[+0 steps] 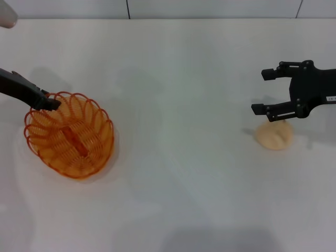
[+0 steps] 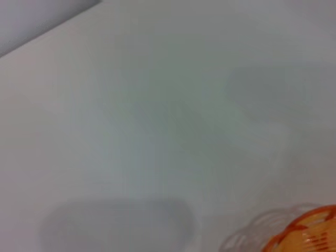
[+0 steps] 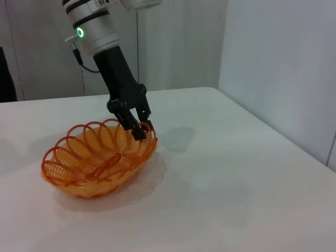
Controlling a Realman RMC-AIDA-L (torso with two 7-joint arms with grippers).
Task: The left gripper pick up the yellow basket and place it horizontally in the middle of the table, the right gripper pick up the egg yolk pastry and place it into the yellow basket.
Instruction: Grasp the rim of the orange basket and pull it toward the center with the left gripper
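The plain white flat desk (image 1: 184,199) fills the head view, with its far edge running along the top and a pale wall behind it. Wide bare surface lies between the two arms and in front of them, toward the robot.

The oval orange wire basket (image 1: 69,136) with a looped scalloped rim sits on the robot's left part of the desk, its long axis slanted rather than level across the view. In the right wrist view it (image 3: 100,160) rests flat on its base with open desk all around it.

The left gripper (image 3: 139,128), a black two-fingered claw on an arm with a white section and green light ring, reaches down to the basket's far rim. Its fingers (image 3: 137,132) are closing around a rim loop, the basket's bowl lying just below and toward the robot from them.

The right gripper (image 1: 268,92), a black claw with angular jointed fingers, hovers on the right with fingers spread wide, released.

The small round pale peach-cream pastry (image 1: 274,135) lies on the desk just beneath the nearer finger, apart from it, well away from the basket.
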